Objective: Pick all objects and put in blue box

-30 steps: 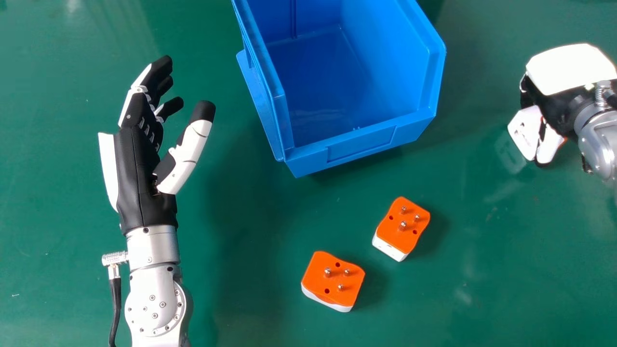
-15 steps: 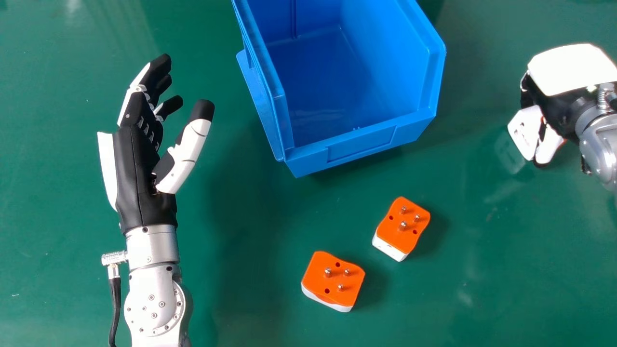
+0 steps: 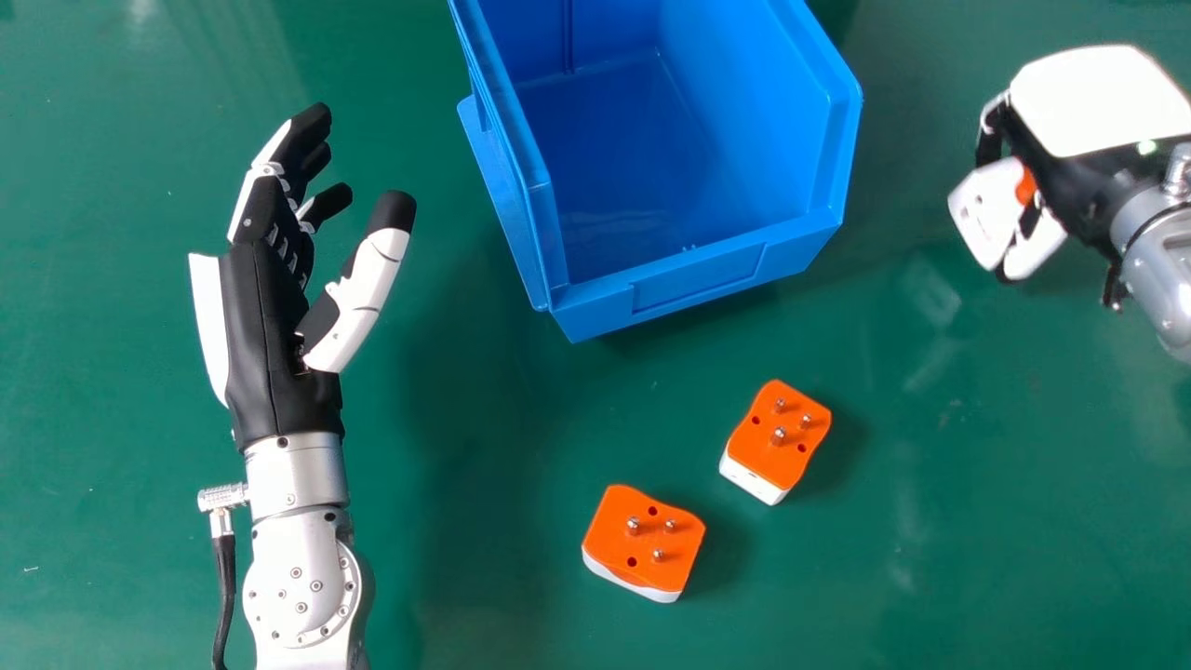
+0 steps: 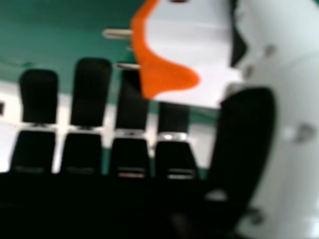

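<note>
Lower centre of frame: one orange-and-white adapter (image 3: 642,540), pins up, loose on the green table (image 3: 930,558). Second adapter (image 3: 777,442) just beyond, to its right. Left hand (image 3: 270,326), left side of frame: relaxed open, nothing held. Upper right: right hand (image 3: 1098,102) mostly closed, third adapter (image 3: 986,209) pinched between thumb and fingers. Main risk, as I judge it: grip sits near the fingertips, so a jolt could twist the piece loose. Upper centre: blue box (image 3: 698,279); too low a carry could catch its right wall, spilling the adapter outside
</note>
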